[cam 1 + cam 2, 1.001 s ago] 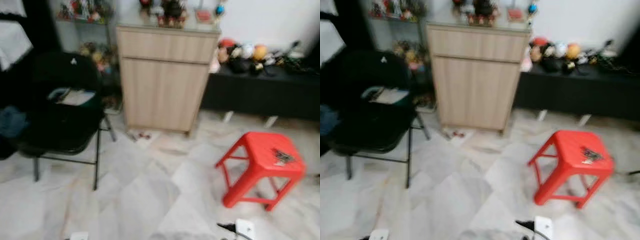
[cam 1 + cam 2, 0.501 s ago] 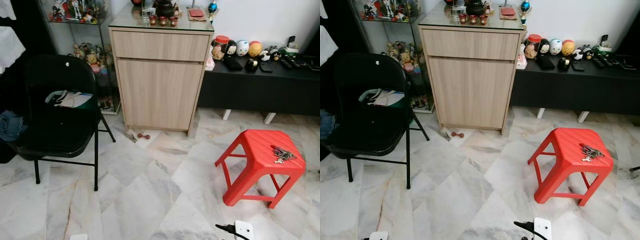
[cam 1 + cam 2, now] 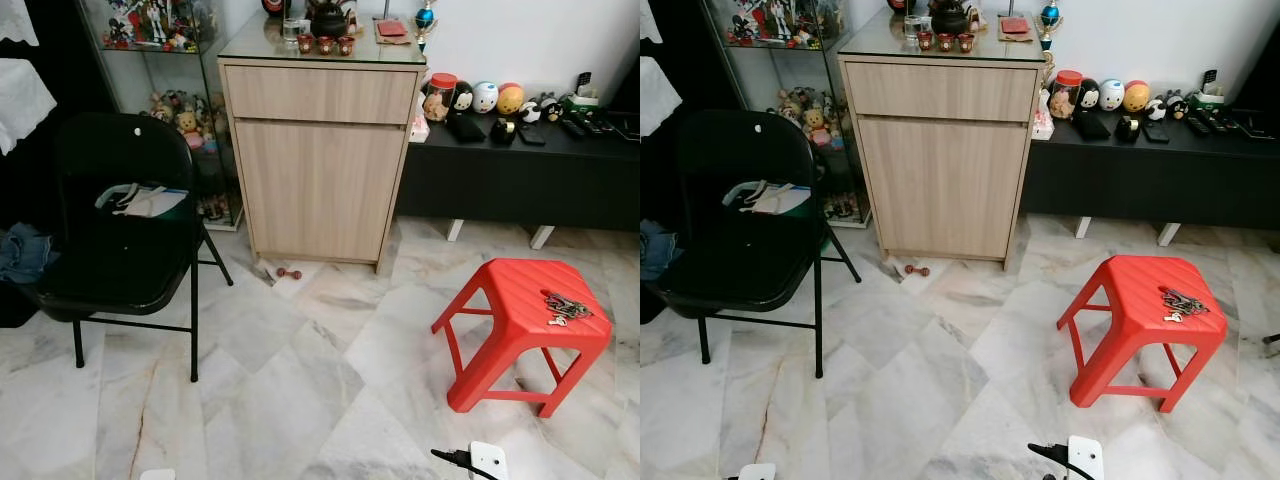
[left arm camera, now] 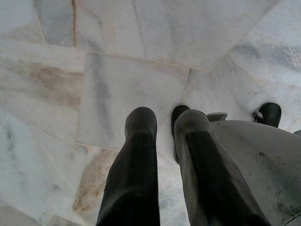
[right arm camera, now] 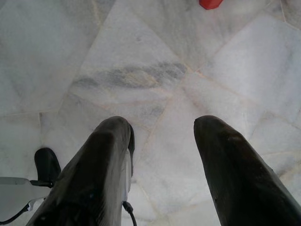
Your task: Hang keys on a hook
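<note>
Nothing among the objects has shifted since half a second ago; the head view has only crept a touch, and the blur of a second ago is gone. Nearest, both arms hang idle over the marble floor (image 4: pixel 117 89): the left gripper (image 4: pixel 162 122) has its fingers close with a narrow gap, empty, while the right gripper (image 5: pixel 162 129) is spread wide, empty. Farther off, the keys (image 3: pixel 564 306) lie on the red stool (image 3: pixel 515 290), waiting to be fetched. Beyond stand the folding chair (image 3: pixel 120 250) and wooden cabinet (image 3: pixel 320 150); I cannot make out a hook.

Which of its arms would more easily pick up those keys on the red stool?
Probably the right. The keys lie on the red stool to the robot's right, and the right gripper hangs open, while the left gripper looks nearly closed.
</note>
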Controlling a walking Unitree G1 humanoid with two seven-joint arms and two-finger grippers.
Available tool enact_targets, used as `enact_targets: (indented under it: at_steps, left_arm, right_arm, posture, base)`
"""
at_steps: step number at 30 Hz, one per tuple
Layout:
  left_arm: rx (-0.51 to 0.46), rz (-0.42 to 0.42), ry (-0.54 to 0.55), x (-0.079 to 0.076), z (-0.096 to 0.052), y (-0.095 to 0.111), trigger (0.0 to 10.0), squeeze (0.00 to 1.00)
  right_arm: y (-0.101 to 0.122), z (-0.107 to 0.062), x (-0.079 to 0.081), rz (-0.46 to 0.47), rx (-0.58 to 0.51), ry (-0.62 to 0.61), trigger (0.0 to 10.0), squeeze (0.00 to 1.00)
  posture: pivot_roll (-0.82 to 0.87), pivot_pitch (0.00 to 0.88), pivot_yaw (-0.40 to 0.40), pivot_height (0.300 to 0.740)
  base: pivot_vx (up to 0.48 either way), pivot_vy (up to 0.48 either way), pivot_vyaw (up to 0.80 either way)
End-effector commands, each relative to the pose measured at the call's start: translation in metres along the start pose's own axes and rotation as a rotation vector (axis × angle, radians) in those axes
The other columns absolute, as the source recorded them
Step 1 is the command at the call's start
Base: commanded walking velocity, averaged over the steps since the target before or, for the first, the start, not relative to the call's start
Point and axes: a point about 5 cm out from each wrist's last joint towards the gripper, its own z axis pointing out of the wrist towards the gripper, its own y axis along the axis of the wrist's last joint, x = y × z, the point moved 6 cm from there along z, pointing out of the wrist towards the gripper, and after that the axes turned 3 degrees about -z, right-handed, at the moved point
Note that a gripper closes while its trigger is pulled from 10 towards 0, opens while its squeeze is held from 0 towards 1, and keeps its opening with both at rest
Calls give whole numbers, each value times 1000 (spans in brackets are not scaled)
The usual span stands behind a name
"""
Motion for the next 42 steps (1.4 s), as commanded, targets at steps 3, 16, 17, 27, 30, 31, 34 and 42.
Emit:
enact_targets:
  at_steps: [3, 16, 17, 27, 30, 31, 34, 42]
  left_arm:
    - [23, -76, -52, -31, 1, -9, 10000, 0]
    - [4, -95, -47, -28, 2, -1, 10000, 0]
    - [5, -93, -47, -28, 2, -1, 10000, 0]
    - [8, -84, -41, -26, 2, -3, 10000, 0]
    - [10, -83, -40, -26, 2, -4, 10000, 0]
    - [10, -82, -39, -26, 2, -4, 10000, 0]
    - [11, -69, -40, -25, 1, -5, 10000, 0]
    - [9, -71, -40, -25, 1, -5, 10000, 0]
  right_arm:
    - [57, 2, -4, 34, -103, -27, 10000, 0]
    - [65, 2, 1, 57, -134, 0, 10000, 0]
    - [65, 2, 1, 57, -134, 0, 10000, 0]
    - [63, 2, 1, 66, -123, -3, 10000, 0]
    - [62, 2, 2, 63, -123, 0, 10000, 0]
    - [62, 2, 2, 64, -123, 1, 10000, 0]
    - [62, 2, 2, 65, -122, 2, 10000, 0]
    - [60, 2, 1, 71, -118, -3, 10000, 0]
  posture:
    - [230, 0, -102, 740]
    - [188, 0, -87, 740]
    - [188, 0, -87, 740]
    - [208, 18, -89, 740]
    - [211, 24, -90, 740]
    - [211, 24, -90, 740]
    - [209, 30, -88, 740]
    - [212, 39, -93, 740]
  base:
    - [0, 0, 0]
    - [0, 0, 0]
    - [0, 0, 0]
    - [0, 0, 0]
    - [0, 0, 0]
    - [0, 0, 0]
    - [0, 0, 0]
    - [0, -322, 0]
